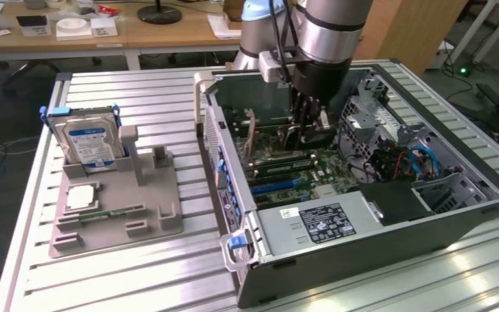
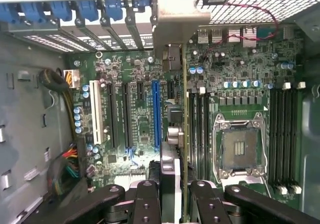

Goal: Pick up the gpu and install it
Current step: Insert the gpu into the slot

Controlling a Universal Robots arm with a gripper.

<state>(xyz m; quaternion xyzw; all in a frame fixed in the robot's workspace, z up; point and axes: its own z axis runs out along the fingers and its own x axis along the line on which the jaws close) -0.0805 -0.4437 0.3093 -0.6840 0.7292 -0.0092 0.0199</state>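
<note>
Far left of the exterior view is the grey parts tray, with the silver hard drive standing upright in it and a green memory stick lying flat. Nothing's touching either one. Moving right, the open pc case takes up the middle and right of the frame. The gripper is down inside it, upper middle, over the motherboard.

In the wrist view the fingers are clamped on the gpu, which shows edge-on. It sits right between the two of them, and its long axis runs straight away from them to its pale bracket, up against the row of rear slot covers.

The bit that matters — the card's edge runs parallel to the long blue slot and just beside it, between that slot and the memory slots. My read is it's not lined up yet and not seated. I can't tell whether the edge is touching the board.
</note>
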